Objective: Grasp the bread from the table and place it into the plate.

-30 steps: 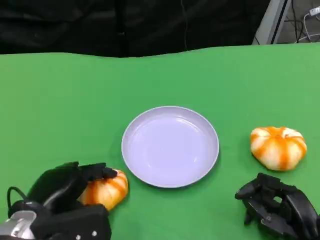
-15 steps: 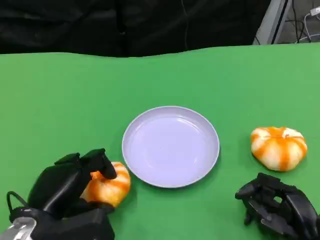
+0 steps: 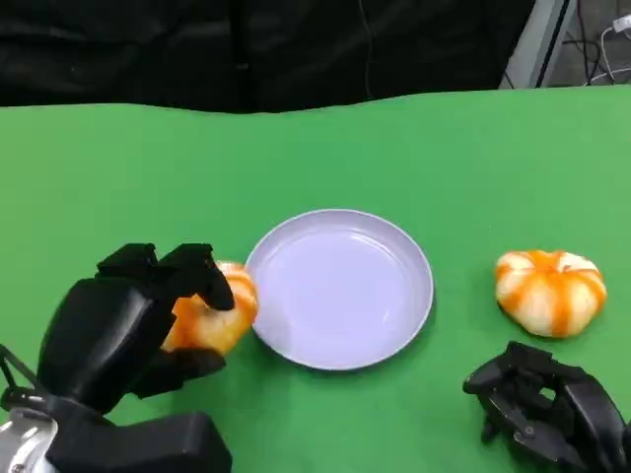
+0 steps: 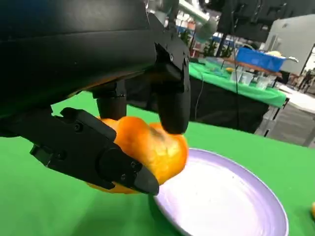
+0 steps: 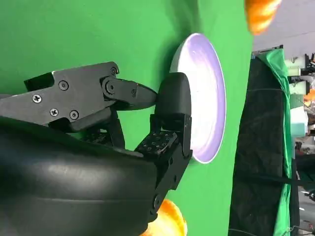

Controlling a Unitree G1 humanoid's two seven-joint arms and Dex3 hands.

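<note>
My left hand (image 3: pixel 138 320) grips an orange-and-white bread bun (image 3: pixel 215 310) and holds it raised just beside the left rim of the pale lilac plate (image 3: pixel 340 340). In the left wrist view black fingers (image 4: pixel 170 93) close over the bun (image 4: pixel 152 150) at the edge of the plate (image 4: pixel 221 196). A second orange-striped bun (image 3: pixel 548 290) lies on the green table right of the plate. My right hand (image 3: pixel 547 414) rests low at the front right, below that bun, fingers curled with nothing in them. The right wrist view shows the plate (image 5: pixel 209 98) beyond my fingers (image 5: pixel 170 128).
The green tablecloth (image 3: pixel 148 168) spreads wide around the plate, ending at a dark backdrop (image 3: pixel 246 49) behind. A metal post (image 3: pixel 532 39) and cables stand at the far right corner. Other tables with blue bins (image 4: pixel 263 56) show in the left wrist view background.
My left hand has lifted the bun off the table and carried it up and rightward to the plate's left rim. The right hand and the other bun have stayed put.
</note>
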